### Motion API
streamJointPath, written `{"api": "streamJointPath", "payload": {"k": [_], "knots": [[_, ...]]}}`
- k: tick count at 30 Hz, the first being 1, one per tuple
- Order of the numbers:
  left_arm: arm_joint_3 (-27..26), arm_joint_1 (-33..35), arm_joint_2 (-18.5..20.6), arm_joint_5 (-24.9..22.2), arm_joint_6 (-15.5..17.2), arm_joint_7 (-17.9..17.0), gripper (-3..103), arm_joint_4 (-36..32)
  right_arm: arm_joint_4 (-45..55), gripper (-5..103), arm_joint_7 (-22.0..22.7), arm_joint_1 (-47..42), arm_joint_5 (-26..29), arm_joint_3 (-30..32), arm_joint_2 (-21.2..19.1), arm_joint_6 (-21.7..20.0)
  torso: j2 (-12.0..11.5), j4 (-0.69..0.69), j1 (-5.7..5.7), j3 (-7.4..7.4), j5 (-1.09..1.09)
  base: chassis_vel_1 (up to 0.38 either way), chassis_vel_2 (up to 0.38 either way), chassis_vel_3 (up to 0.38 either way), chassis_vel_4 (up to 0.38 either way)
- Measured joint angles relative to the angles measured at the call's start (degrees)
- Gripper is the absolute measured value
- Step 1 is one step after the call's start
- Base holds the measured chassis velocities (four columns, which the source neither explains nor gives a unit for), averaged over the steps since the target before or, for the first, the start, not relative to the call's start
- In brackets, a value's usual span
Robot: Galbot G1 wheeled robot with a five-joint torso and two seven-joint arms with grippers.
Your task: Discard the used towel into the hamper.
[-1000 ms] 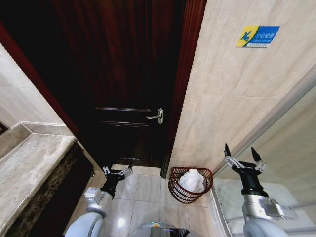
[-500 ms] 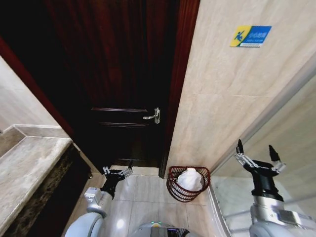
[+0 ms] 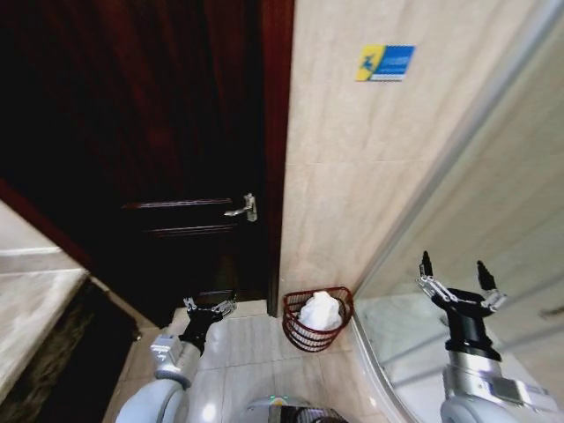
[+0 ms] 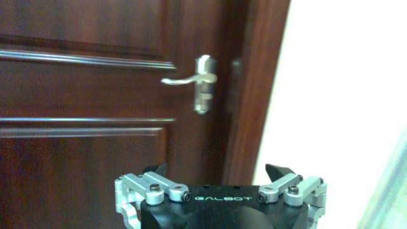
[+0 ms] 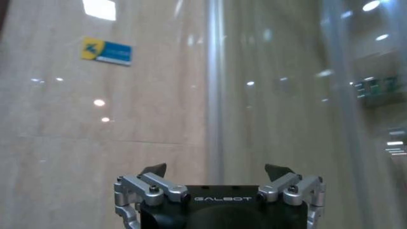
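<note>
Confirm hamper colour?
Reddish-brown wire hamper, white towel inside; clearest in the head view.

My left end effector [image 4: 219,172] sits low in my left wrist view, its two dark fingertips [image 4: 279,171] spread apart with nothing between them, above a black body with silver knuckles. Ahead of it stands a dark reddish-brown panelled wooden door [image 4: 83,100] with a silver metal lever handle [image 4: 194,82] near its edge. Beside the door runs a matching dark wooden door frame [image 4: 258,90], then a pale, bright wall [image 4: 337,95].
</note>
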Motion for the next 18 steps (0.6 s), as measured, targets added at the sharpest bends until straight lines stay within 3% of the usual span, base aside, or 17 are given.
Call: {"api": "streamJointPath", "payload": {"k": [18], "knots": [[0.0,0.0,0.0,0.0,0.0,0.0,100,0.0,1.0,100,-0.4,0.2,-0.7,-1.0,0.1,1.6,0.0,-0.02,-0.01,0.00,-0.01,-0.115,-0.123,-0.120,-0.119]]}}
